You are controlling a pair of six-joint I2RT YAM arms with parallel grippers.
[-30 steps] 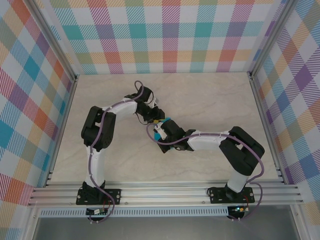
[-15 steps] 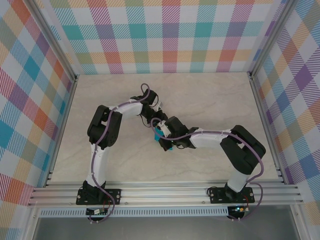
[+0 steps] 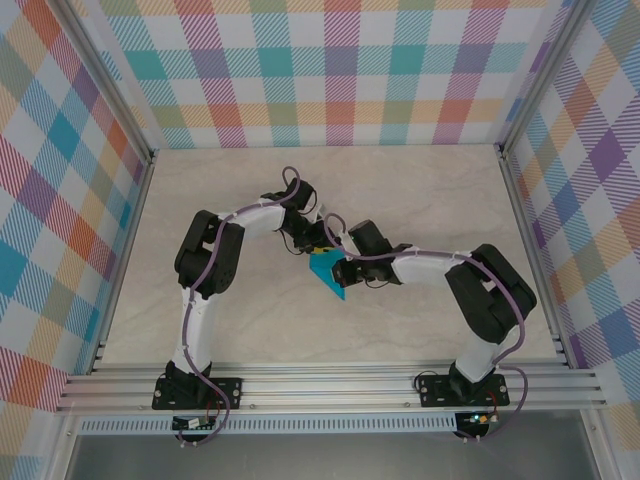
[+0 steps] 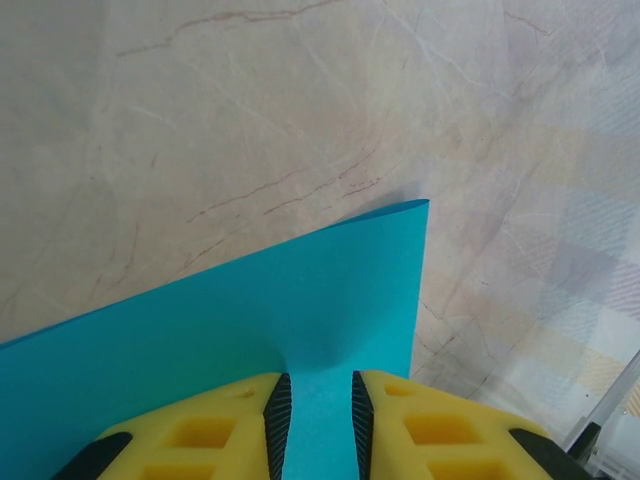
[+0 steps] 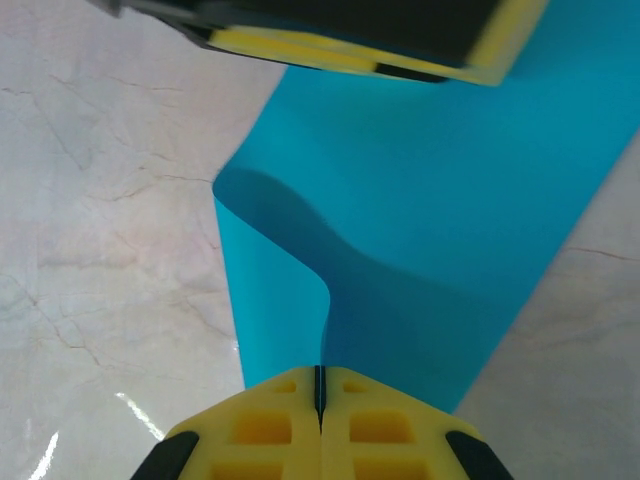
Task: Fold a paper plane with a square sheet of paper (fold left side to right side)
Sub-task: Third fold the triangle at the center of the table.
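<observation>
You had the square sheet of paper [image 3: 328,275] near the middle of the table [image 3: 420,190], bowed and partly lifted off the table's top rather than lying flat. It sat between your two grippers.

Your right gripper [image 5: 320,400] worked from the side of the sheet toward the table's right edge. Its yellow fingers were pressed together on one edge of the sheet, and from that pinch the paper rose in a soft wave before flattening out.

Your left gripper [image 4: 318,420] was on the side toward the table's far edge. Its jaws stood a narrow gap apart with blue paper showing in the gap. I could not tell whether the pads were actually gripping it.

Judging by that wave, the sheet was very light and limp. It would buckle under any sideways push and slide easily on the smooth marbled table. It would probably also keep any accidental crease and might tear if the two grips pulled against each other.

The best hold looked to be right at an edge or corner, with a shallow bite and both grips moving together.
</observation>
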